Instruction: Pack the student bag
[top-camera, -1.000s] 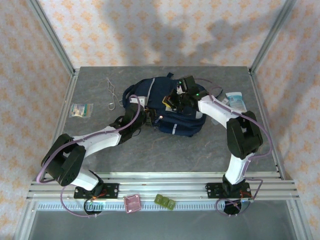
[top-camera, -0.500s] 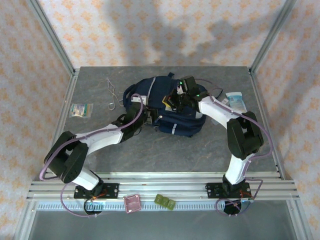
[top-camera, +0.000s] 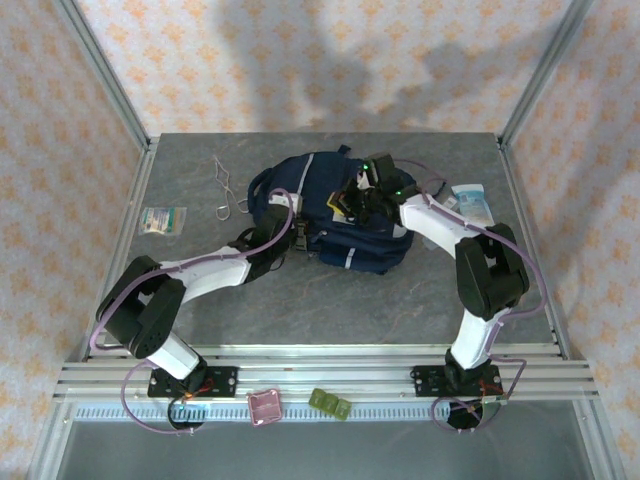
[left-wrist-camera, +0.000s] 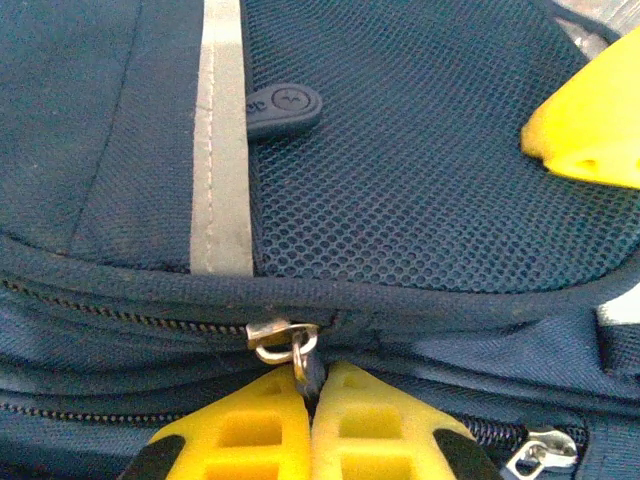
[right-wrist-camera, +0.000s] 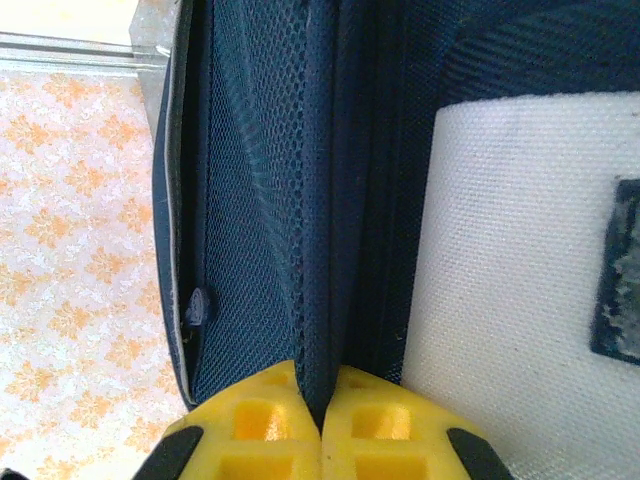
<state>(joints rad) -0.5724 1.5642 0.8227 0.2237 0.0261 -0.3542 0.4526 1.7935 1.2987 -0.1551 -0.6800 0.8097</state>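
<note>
student bag lies flat toward the back of the table | left gripper pinched tight on the zipper pull, likely to run the zip | right gripper clamped on the bag's fabric ridge, apparently bracing it against that pull | packet lies near the bag, unpacked

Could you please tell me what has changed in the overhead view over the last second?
The left arm's elbow swung inward and farther from the near edge; its wrist barely shifted. The left gripper, shut on the zipper pull, and the right gripper, shut on a ridge of the student bag, kept their places. The bag has not moved.
</note>
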